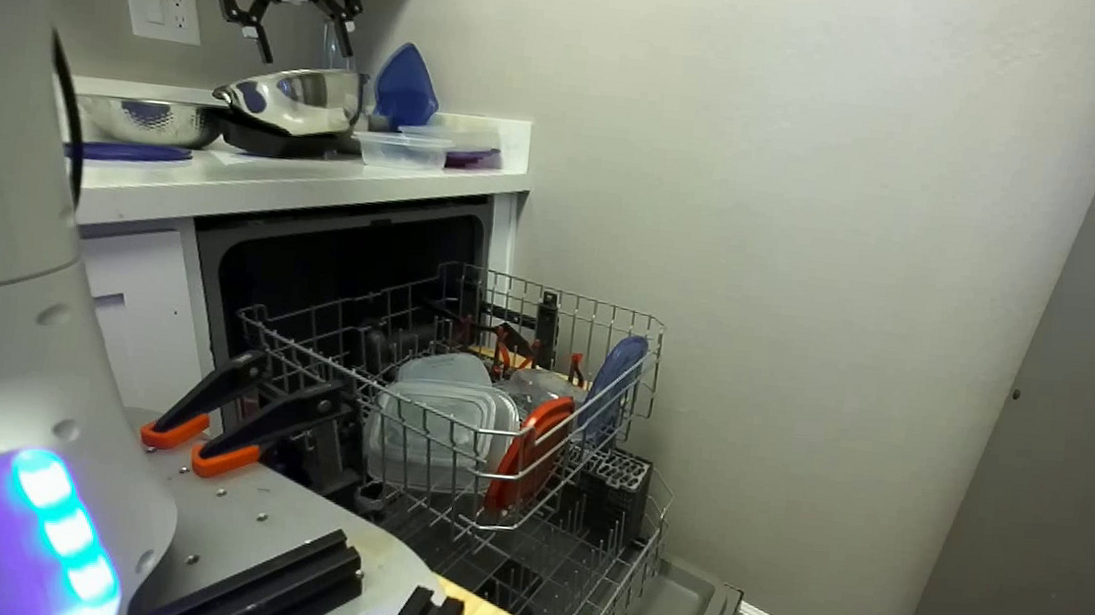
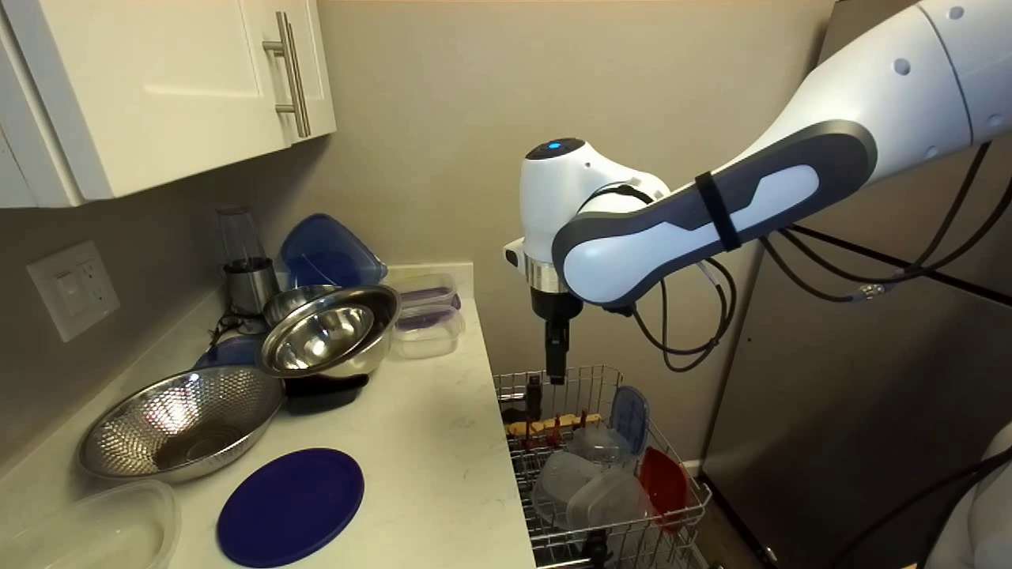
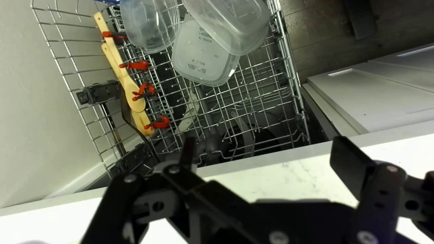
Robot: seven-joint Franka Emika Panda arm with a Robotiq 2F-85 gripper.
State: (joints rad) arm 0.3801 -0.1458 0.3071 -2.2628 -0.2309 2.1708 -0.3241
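Observation:
My gripper (image 1: 307, 51) is open and empty, pointing down in both exterior views; it shows edge-on in an exterior view (image 2: 556, 378). In the wrist view the spread fingers (image 3: 266, 150) have the white counter edge (image 3: 281, 169) between them, with nothing held. Beyond the edge is the pulled-out upper dishwasher rack (image 3: 290, 64). It holds clear plastic containers (image 3: 234, 27), wooden utensils (image 3: 132, 93) beside red clips (image 3: 137, 65), a red lid (image 2: 664, 484) and a blue lid (image 2: 630, 419). The gripper is above them, touching nothing.
The counter (image 2: 443, 442) bears steel bowls (image 2: 332, 336), a colander (image 2: 186, 427), a purple lid (image 2: 291, 506), clear containers (image 2: 427, 330), a large blue lid (image 2: 328, 249) and a blender (image 2: 249, 276). An upper cabinet (image 2: 174, 87) overhangs it. A wall (image 1: 767, 218) stands behind the rack.

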